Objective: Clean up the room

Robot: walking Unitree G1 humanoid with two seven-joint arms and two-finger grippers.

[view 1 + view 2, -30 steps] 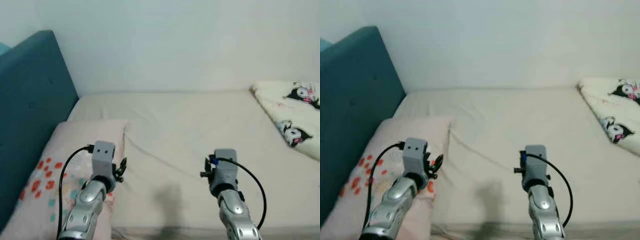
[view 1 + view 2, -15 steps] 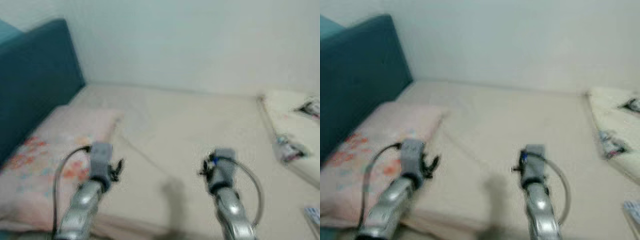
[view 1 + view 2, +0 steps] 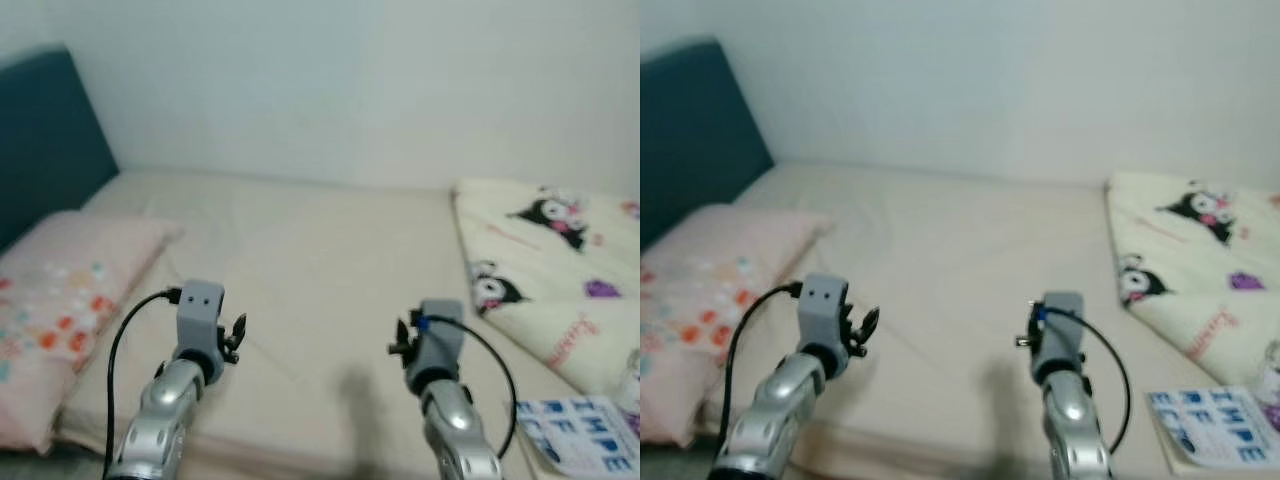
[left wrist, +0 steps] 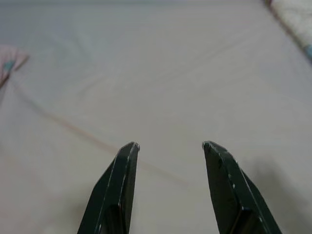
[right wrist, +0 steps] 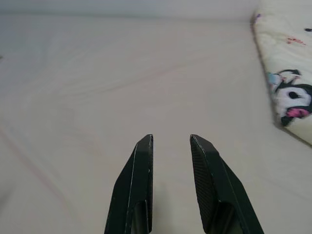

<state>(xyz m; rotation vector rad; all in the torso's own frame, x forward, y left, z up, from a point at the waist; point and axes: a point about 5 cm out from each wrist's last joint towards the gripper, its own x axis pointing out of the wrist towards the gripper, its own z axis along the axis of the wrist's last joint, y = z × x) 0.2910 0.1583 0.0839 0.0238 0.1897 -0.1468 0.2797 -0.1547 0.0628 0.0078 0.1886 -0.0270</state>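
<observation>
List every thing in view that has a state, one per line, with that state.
Left gripper: jaws open, holding nothing, above the beige bed sheet.
Right gripper: jaws open, holding nothing.
Pink floral pillow: lying flat by the headboard.
Cream cartoon-print blanket: folded on the bed.
White blue-lettered book: closed, flat.

The bed sheet (image 3: pixel 320 260) is matt beige cloth, smooth in most places with a few soft creases. The pillow (image 3: pixel 55 300) looks like soft pink cloth printed with small red and teal flowers. The folded blanket (image 3: pixel 540 260) is cream cloth, quilted-looking, with black-and-white cartoon prints. The headboard (image 3: pixel 45 130) is covered in matt teal fabric. The wall (image 3: pixel 350 80) is plain, matt and pale. Both forearms are brushed silver metal, slightly shiny, with grey matt plastic housings and black cables. The left gripper (image 4: pixel 170 146) and right gripper (image 5: pixel 170 137) have fingers of black plastic with a dull sheen. The booklet (image 3: pixel 575 448) looks like glossy printed paper.
</observation>
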